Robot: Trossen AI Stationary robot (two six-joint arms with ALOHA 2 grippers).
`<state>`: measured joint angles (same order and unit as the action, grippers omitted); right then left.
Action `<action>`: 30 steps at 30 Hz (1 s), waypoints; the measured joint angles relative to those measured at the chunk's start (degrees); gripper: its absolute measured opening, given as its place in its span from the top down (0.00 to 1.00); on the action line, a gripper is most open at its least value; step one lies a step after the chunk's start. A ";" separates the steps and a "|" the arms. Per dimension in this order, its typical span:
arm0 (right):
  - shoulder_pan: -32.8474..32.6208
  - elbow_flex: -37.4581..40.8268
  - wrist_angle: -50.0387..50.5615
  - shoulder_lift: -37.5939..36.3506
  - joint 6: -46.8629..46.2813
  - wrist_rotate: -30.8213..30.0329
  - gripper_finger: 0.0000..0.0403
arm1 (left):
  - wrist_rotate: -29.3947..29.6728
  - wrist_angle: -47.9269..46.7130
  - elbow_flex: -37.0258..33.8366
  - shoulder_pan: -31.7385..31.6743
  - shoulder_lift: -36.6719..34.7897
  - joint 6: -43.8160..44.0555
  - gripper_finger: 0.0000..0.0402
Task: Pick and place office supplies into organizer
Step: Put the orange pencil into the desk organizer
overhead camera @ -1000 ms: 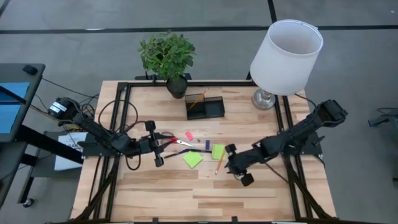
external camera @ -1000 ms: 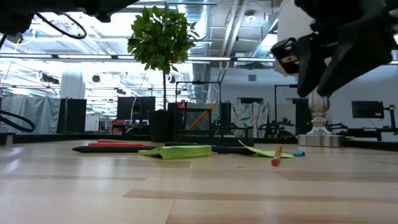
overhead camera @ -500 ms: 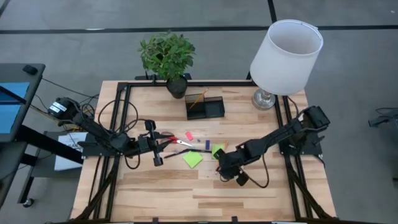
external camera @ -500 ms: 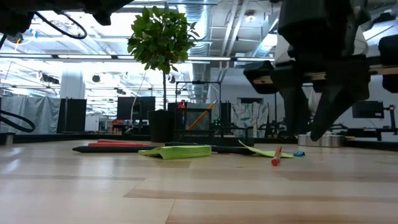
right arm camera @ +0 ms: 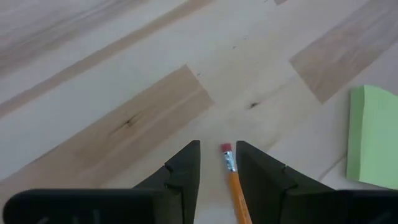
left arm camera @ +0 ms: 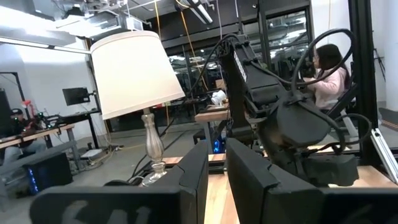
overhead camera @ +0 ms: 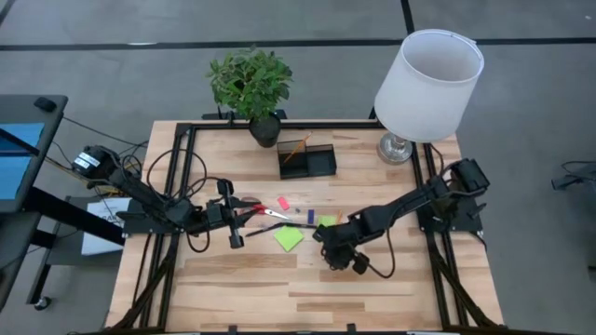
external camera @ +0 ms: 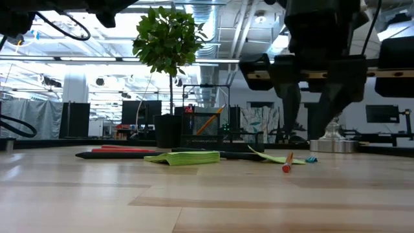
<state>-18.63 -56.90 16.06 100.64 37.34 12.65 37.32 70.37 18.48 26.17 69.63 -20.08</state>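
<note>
The thin orange pencil with the pink eraser (right arm camera: 231, 177) lies flat on the pale wooden worktop (overhead camera: 233, 288), right between the right gripper (right arm camera: 217, 163)'s narrowly parted fingers, a lime-green square sticky-note pad (right arm camera: 372, 137) near it. The left gripper (left arm camera: 216, 163) hangs over the red-handled scissors (overhead camera: 261, 210), fingers nearly together.

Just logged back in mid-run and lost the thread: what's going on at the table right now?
The right gripper hangs low over the table with an orange pencil between its open fingers, not yet gripped, beside a green sticky-note pad. The left gripper waits by the red-handled scissors. The organizer already holds one pencil.
</note>
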 joint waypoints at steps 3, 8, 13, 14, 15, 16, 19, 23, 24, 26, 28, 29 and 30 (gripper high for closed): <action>0.85 0.00 -0.78 0.00 0.22 0.92 0.75 | 0.00 0.04 0.00 0.00 0.00 0.07 0.87; 1.26 0.00 -1.92 0.03 1.18 2.27 0.75 | -0.02 0.05 0.00 0.00 0.00 0.38 0.87; 1.46 0.17 -2.47 2.90 1.74 3.65 0.75 | -0.03 0.04 0.00 0.00 0.00 1.25 0.87; 1.68 -0.17 -4.00 3.92 1.78 4.51 0.75 | -0.03 0.04 0.00 0.00 0.00 1.25 0.87; 1.92 -0.13 -4.13 4.59 2.05 5.13 0.75 | -0.12 0.06 0.00 0.00 0.00 1.25 0.87; 2.09 0.16 -3.18 4.81 2.14 5.62 0.75 | -0.58 0.13 0.00 0.00 0.00 1.25 0.87; 2.60 -0.04 -4.43 5.56 2.34 6.28 0.75 | -1.08 0.17 0.00 0.00 0.00 1.27 0.87; 3.52 0.04 -3.88 5.55 3.22 7.47 0.75 | -1.11 0.10 0.28 0.00 0.00 1.27 0.87; 3.75 0.04 -3.77 5.55 3.60 7.81 0.75 | -1.13 0.16 0.28 0.00 0.00 1.27 0.87; 3.92 0.04 -3.99 5.55 4.55 8.17 0.75 | -1.15 0.13 0.28 0.00 0.00 1.27 0.87; 4.16 0.04 -4.25 5.55 5.13 8.24 0.75 | -1.14 0.19 0.28 0.13 0.00 1.27 0.87; 4.16 0.04 -4.43 5.55 5.28 8.32 0.75 | -1.16 0.17 0.28 0.13 0.00 1.27 0.87; 4.15 0.04 -4.60 5.55 5.62 8.34 0.75 | -1.16 0.15 0.28 0.13 0.00 1.27 0.87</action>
<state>-14.47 -56.86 11.46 106.19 42.96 20.99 36.16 70.52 18.76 26.30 69.63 -18.81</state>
